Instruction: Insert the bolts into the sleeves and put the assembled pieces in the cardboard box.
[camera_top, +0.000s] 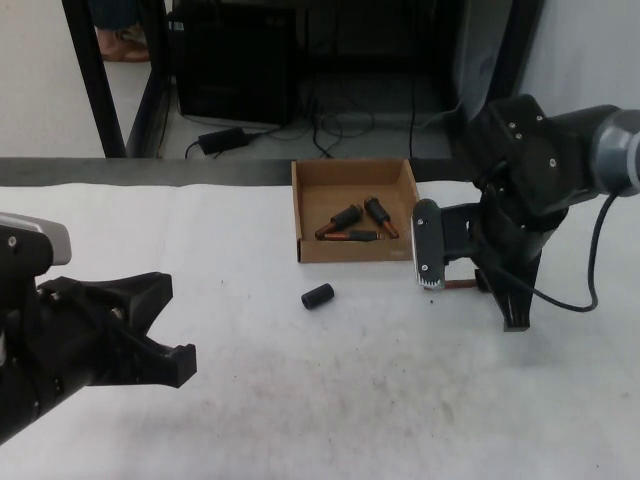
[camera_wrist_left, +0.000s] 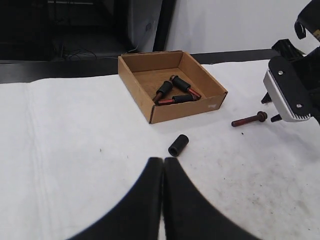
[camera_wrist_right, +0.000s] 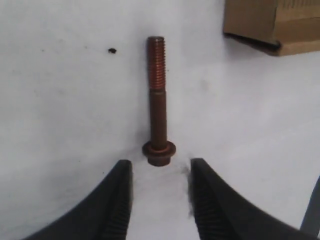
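Note:
A copper-coloured bolt (camera_wrist_right: 158, 107) lies flat on the white bench, its head just in front of my right gripper (camera_wrist_right: 159, 167), which is open with one finger on either side of the head and apart from it. The same bolt (camera_top: 460, 284) lies right of the cardboard box (camera_top: 305, 215). A lone black sleeve (camera_top: 318, 296) lies on its side in front of the box. Three assembled pieces (camera_top: 352, 225) lie inside the box. My left gripper (camera_wrist_left: 163, 161) is shut on nothing, hanging over the near left of the bench, well short of the sleeve (camera_wrist_left: 178, 145).
The right arm (camera_top: 540, 160) stands over the bench just right of the box. The bench's dark back edge (camera_top: 150, 170) runs behind the box, with cables and black equipment on the floor beyond. White bench surface (camera_top: 350, 400) spreads between the two arms.

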